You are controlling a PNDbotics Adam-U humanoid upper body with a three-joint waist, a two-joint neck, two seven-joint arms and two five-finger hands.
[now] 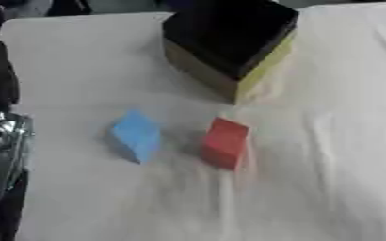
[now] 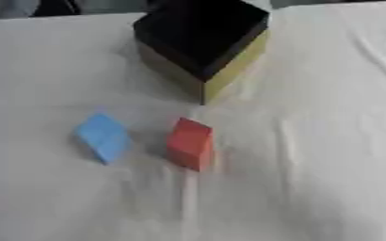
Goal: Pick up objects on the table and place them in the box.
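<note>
Table (image 1: pixel 328 155) is covered in wrinkly matt white cloth; blue block (image 1: pixel 136 136) and red block (image 1: pixel 225 142) look smooth and matt; box (image 1: pixel 229 42) has matt yellowish walls, dark inside.

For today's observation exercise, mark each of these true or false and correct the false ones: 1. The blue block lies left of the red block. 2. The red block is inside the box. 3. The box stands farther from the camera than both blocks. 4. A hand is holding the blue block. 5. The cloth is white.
1. True: the blue block lies left of the red block, with a gap between them.
2. False: it sits on the cloth, outside the box.
3. True.
4. False: nothing touches the blue block, and the robot gripper is off to the left.
5. True.
</note>
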